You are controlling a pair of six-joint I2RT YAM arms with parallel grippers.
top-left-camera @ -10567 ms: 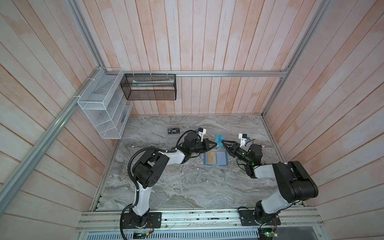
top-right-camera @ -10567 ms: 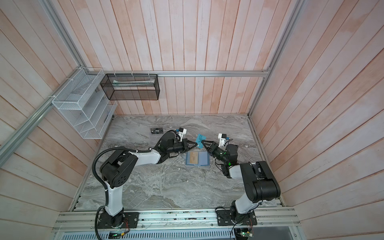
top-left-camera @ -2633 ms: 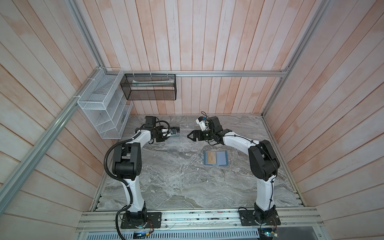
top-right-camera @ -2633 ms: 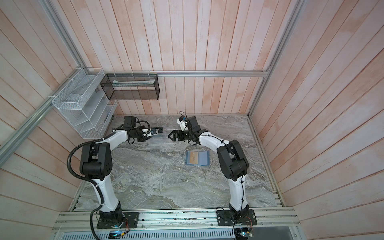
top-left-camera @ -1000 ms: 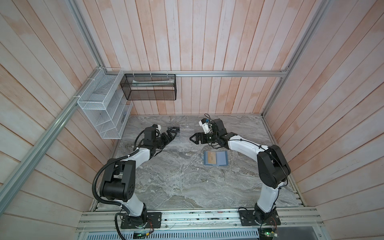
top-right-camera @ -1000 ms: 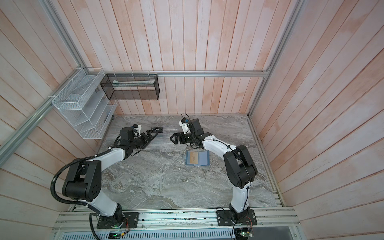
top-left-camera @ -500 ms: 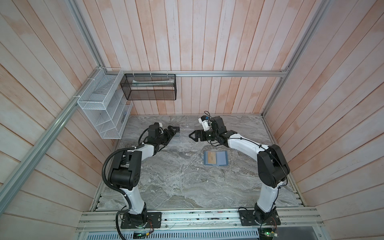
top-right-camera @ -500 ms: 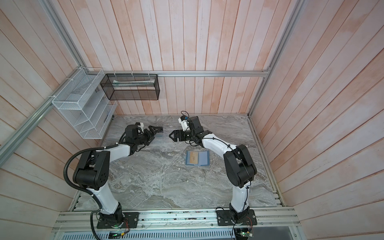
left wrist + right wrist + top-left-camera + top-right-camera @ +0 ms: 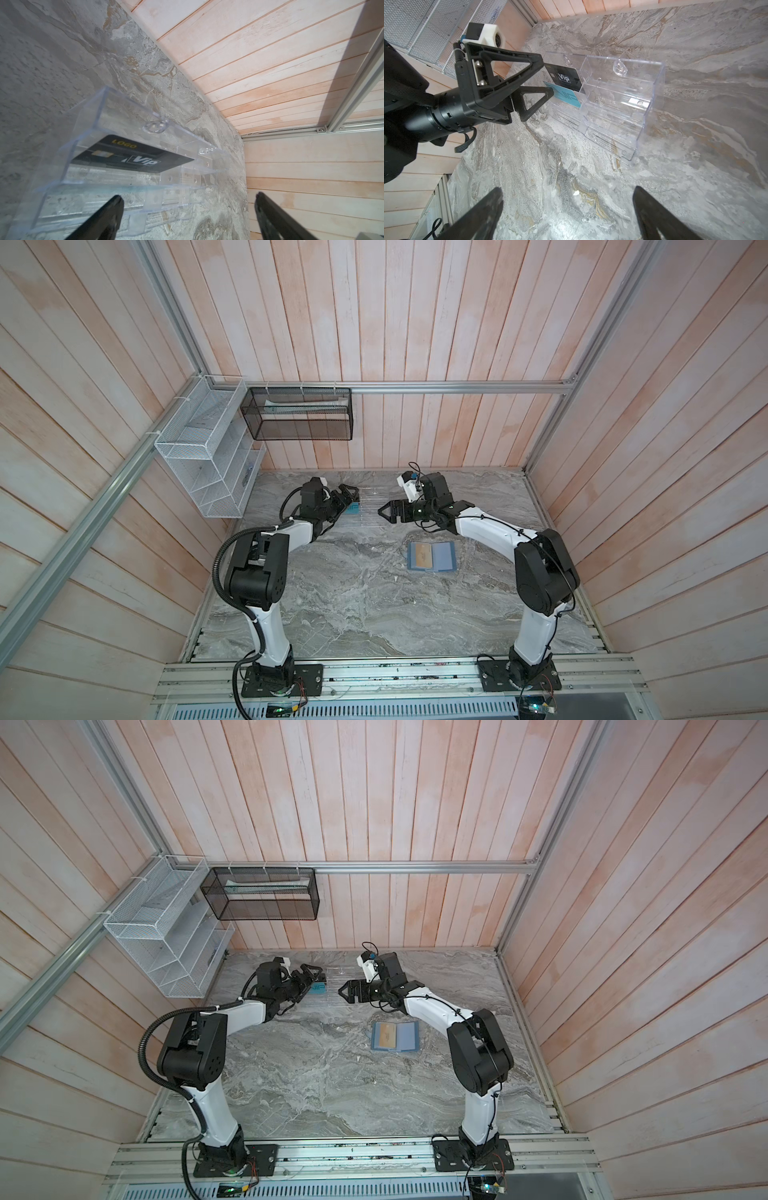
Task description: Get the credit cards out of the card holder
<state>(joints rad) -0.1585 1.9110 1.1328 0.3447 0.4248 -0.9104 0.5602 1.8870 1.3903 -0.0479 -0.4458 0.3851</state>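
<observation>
The slate-blue card holder lies open and flat on the marble table. A gold-tan credit card sits in its left half. A teal credit card rests in a clear acrylic rack at the back. My left gripper is open at the rack's left end, fingertips beside the teal card. My right gripper is open and empty, above the table at the rack's right end.
A black "Vip" card stands in the rack's rear slot. A white wire basket hangs on the left wall and a black mesh basket on the back wall. Wooden walls close in the table.
The left arm's elbow has swung out to the left while its gripper moved to the rack. The right gripper has moved to the left. Both jaws have opened.
</observation>
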